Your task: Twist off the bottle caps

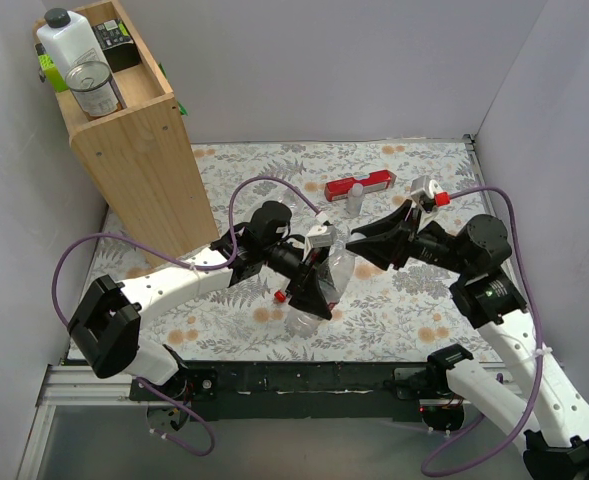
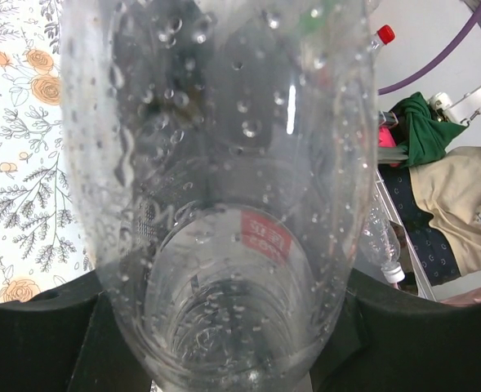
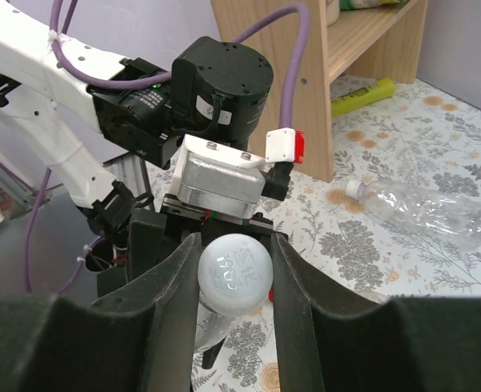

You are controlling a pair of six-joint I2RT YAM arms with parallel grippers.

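Note:
A clear plastic bottle (image 1: 326,275) is held tilted above the table, and it fills the left wrist view (image 2: 224,163). My left gripper (image 1: 317,288) is shut round its body (image 2: 224,327). The bottle's round cap (image 3: 234,273) is white, not red. My right gripper (image 1: 359,245) is shut on that cap, one finger against each side (image 3: 234,278). A clear bottle with a small red cap (image 1: 279,296) lies on the table beside my left gripper. Another clear bottle (image 3: 428,214) with a white cap (image 3: 354,189) lies on the table near the shelf.
A long red box (image 1: 359,185) and a small upright clear bottle (image 1: 355,199) stand at the back middle. A tall wooden shelf (image 1: 134,150) with a jug and a can stands at the back left. Grey walls enclose the table.

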